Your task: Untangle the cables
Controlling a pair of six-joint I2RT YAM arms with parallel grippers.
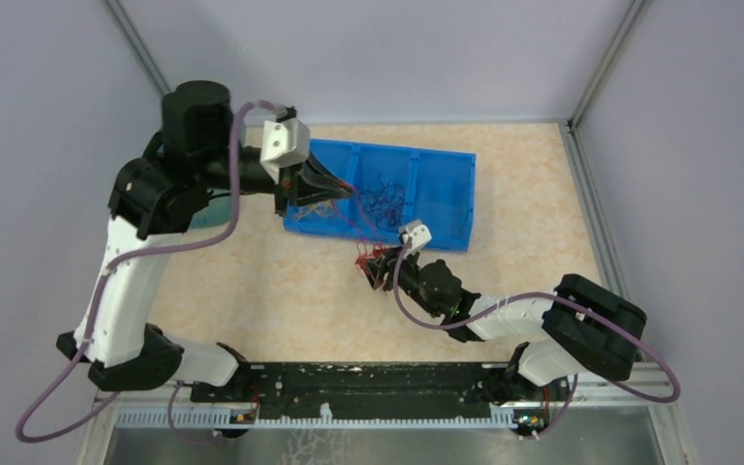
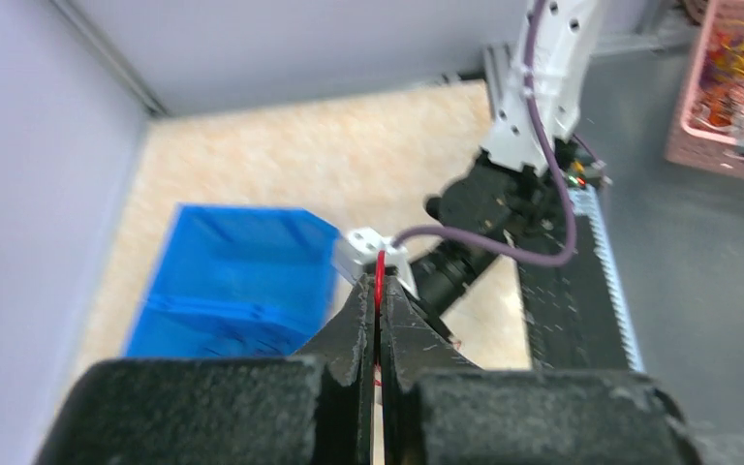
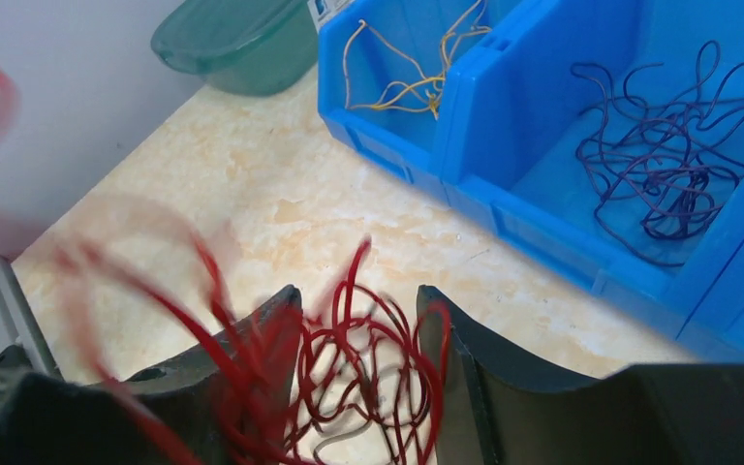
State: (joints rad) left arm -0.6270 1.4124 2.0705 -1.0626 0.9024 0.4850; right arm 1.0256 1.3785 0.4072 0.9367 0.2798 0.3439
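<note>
your left jaws are pressed together on one red cable point(image 2: 379, 283). your right jaws are spread around the red bunch point(image 3: 368, 378) over the tabletop point(image 3: 281, 194), near the blue bin point(image 3: 542, 228) holding purple cables point(image 3: 668, 165) and yellow cables point(image 3: 417, 87).

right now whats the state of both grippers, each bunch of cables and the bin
left gripper: shut on a red strand
right gripper: open, jaws either side of the red tangle
red tangle: knotted clump, outside the bin
orange-yellow cables: loose in one bin compartment
purple cables: loose heap in the next compartment
blue bin: upright, open top
</note>
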